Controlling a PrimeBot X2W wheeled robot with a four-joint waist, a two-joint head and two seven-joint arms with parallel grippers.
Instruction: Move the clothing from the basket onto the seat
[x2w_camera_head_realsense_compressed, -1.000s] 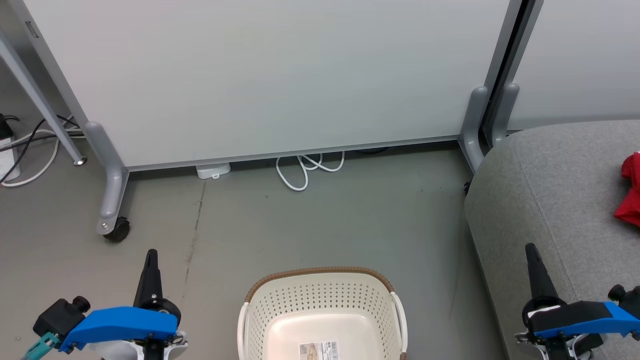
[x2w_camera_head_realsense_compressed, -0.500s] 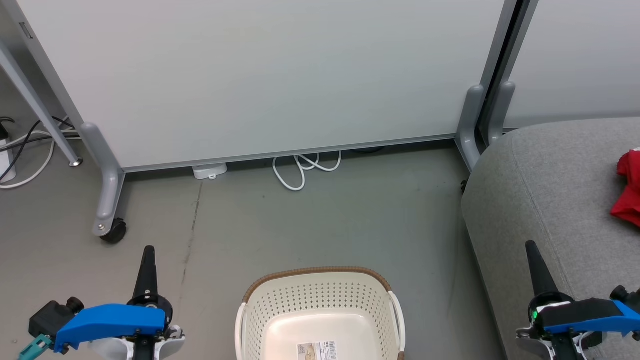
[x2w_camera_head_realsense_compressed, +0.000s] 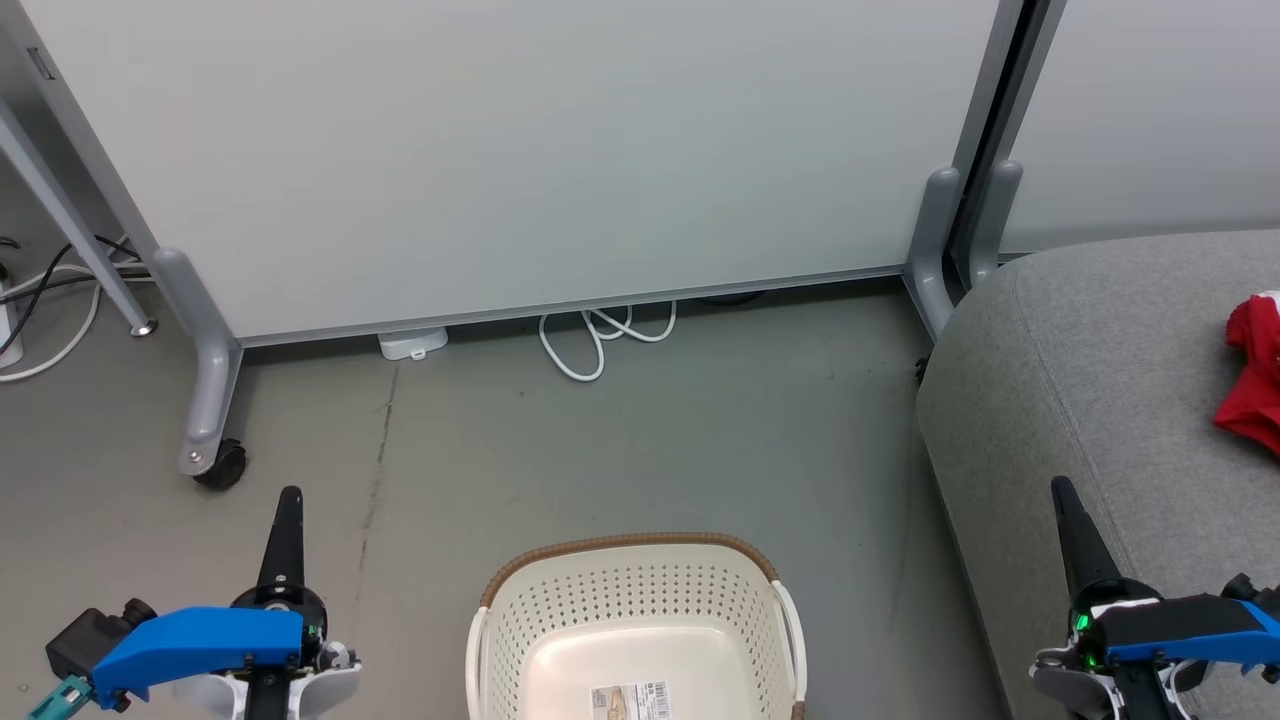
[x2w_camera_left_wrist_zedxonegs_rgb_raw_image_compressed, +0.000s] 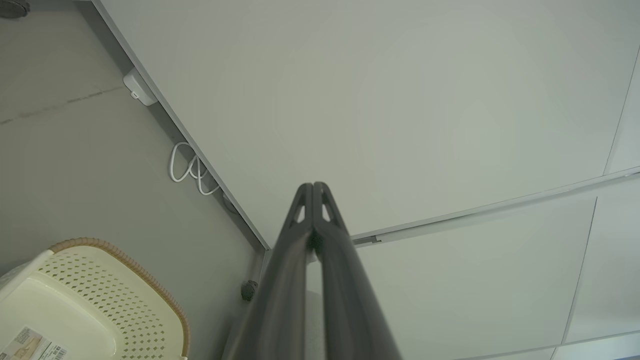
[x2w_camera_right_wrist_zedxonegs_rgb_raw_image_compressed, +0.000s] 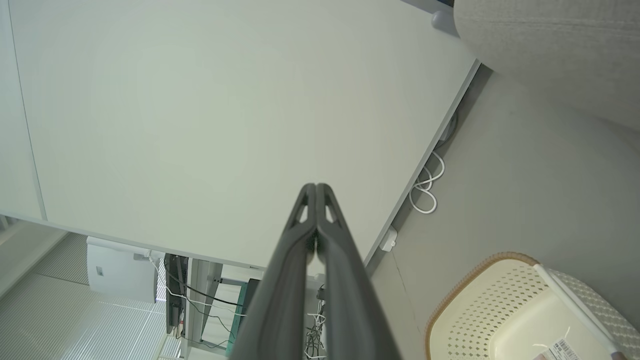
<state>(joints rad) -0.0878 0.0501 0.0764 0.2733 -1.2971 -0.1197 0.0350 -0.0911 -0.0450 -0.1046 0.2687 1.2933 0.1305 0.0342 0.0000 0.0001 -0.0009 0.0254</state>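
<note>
Where the head view looks down at the floor (x2w_camera_head_realsense_compressed: 650, 440), we find the basket (x2w_camera_head_realsense_compressed: 630, 543) at 6 o'clock, its near half cut off by the bottom edge. Its brown woven-look rim curves around cream perforated walls. Inside we see the smooth cream bottom and one printed label (x2w_camera_head_realsense_compressed: 632, 700) stuck flat on it; that is all we can make out in the part that shows.

The clothing (x2w_camera_head_realsense_compressed: 1250, 390) lies at 3 o'clock, a crumpled red bunch with a trace of white at its top. It rests on the grey seat (x2w_camera_head_realsense_compressed: 1080, 380), is cut off by the right edge, and is well apart from the basket. The seat's rounded corner stands at 2 o'clock from the basket, with a strip of floor between them.

Our left hand (x2w_camera_head_realsense_compressed: 288, 505) sits at 8 o'clock over the floor, closed, its two dark fingers pressed together into one point and gripping nothing. Our right hand (x2w_camera_head_realsense_compressed: 1064, 500) sits at 4 o'clock, over the front edge of the seat, closed the same way and empty. Both wrist views show the fingers meeting tip to tip.

At 12 o'clock from the basket a looped white cable (x2w_camera_head_realsense_compressed: 600, 340) lies on the floor beneath a pale partition (x2w_camera_head_realsense_compressed: 520, 150), whose caster (x2w_camera_head_realsense_compressed: 220, 465) stands at 10 o'clock.
</note>
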